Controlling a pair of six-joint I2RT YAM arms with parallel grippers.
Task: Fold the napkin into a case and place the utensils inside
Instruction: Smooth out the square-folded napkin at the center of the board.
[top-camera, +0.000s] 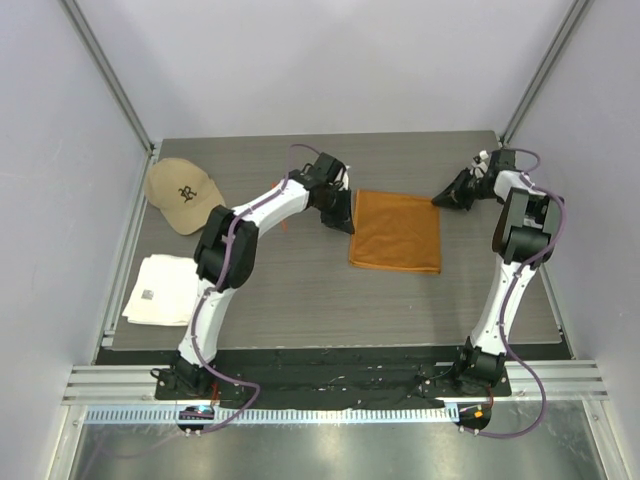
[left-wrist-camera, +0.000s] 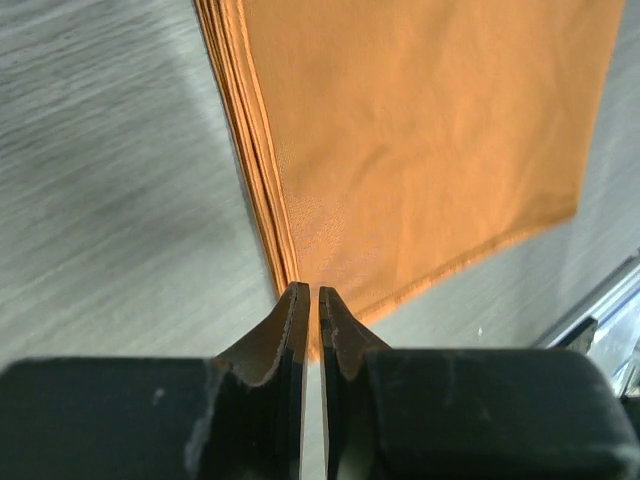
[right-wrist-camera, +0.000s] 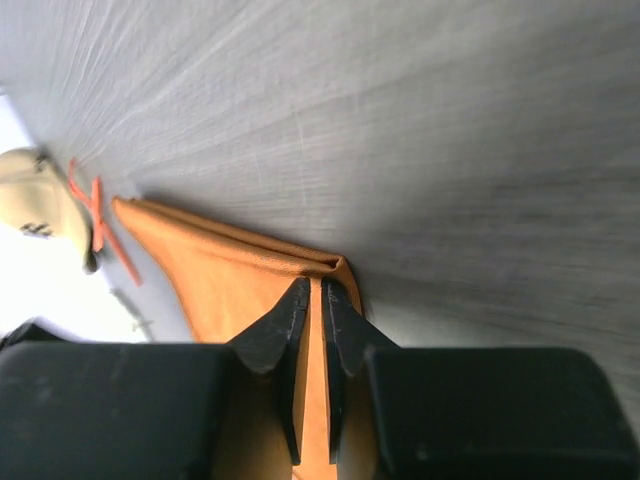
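The rust-orange napkin (top-camera: 396, 231) lies folded into a flat rectangle at the table's middle. My left gripper (top-camera: 350, 226) is at its left edge. In the left wrist view its jaws stand closed to a thin slit at a corner of the stacked cloth layers (left-wrist-camera: 420, 150). My right gripper (top-camera: 440, 201) is at the napkin's far right corner. In the right wrist view its jaws are closed to a thin slit at that folded corner (right-wrist-camera: 240, 270). The two bright-orange utensils (right-wrist-camera: 97, 215) lie crossed beside the cap. In the top view my left arm mostly hides them.
A tan cap (top-camera: 183, 194) lies at the far left, also in the right wrist view (right-wrist-camera: 38, 200). A thick white towel (top-camera: 164, 290) lies at the near left. Metal frame posts stand at the table's back corners.
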